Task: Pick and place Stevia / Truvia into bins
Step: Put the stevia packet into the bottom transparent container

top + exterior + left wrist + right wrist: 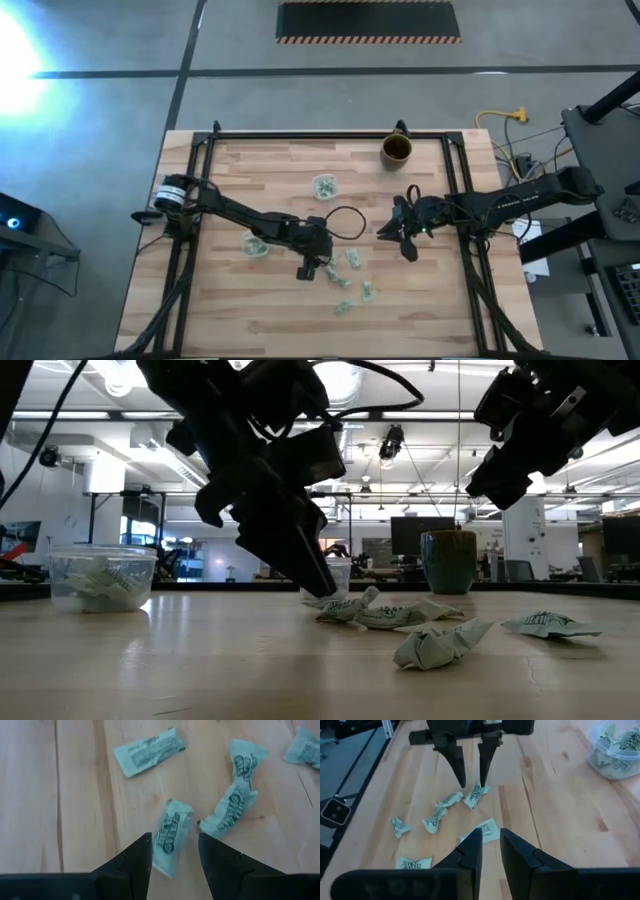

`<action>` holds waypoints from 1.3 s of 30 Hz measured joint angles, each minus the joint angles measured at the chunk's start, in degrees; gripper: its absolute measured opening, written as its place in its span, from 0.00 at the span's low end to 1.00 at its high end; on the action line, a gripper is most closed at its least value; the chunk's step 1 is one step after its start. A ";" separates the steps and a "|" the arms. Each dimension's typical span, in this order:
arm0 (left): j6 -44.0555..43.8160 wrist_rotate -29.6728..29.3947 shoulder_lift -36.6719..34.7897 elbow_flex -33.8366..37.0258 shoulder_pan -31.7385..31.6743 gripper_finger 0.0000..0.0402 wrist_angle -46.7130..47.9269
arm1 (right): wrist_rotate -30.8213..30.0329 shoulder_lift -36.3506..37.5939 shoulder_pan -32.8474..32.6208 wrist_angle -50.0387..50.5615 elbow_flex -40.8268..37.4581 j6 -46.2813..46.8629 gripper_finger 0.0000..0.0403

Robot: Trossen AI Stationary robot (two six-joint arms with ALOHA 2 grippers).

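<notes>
Lowering our spread left tool (pixel 175 852) astride one sachet (pixel 170 837) on the bench (pixel 75 795), we next pinch, lift, carry to a cup (pixel 255 246).

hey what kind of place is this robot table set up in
Probably an open-plan lab or workshop: the low view shows exposed ceiling lights and a dark monitor behind the wooden table, and the high view shows hazard-striped floor matting.

Left gripper (pixel 172 851) hides part of one sachet (pixel 170 832).
</notes>
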State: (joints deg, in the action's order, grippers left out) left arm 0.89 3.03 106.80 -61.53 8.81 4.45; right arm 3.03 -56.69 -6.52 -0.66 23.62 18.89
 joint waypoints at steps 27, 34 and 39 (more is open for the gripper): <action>-0.55 0.17 3.30 -1.19 -1.67 0.22 -0.70 | -0.04 -0.07 0.00 -0.07 -0.02 0.95 0.14; -3.94 0.09 2.27 -1.21 -1.74 0.03 0.00 | -0.09 -0.04 0.00 -0.03 -0.02 0.86 0.14; -5.04 -1.22 -2.39 -1.69 -1.74 0.02 -0.05 | -0.38 -0.07 0.02 -0.04 -0.02 0.70 0.14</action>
State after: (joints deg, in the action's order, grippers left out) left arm -4.16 1.81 104.41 -63.22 7.07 4.39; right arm 2.65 -56.75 -6.50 -0.70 23.59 19.59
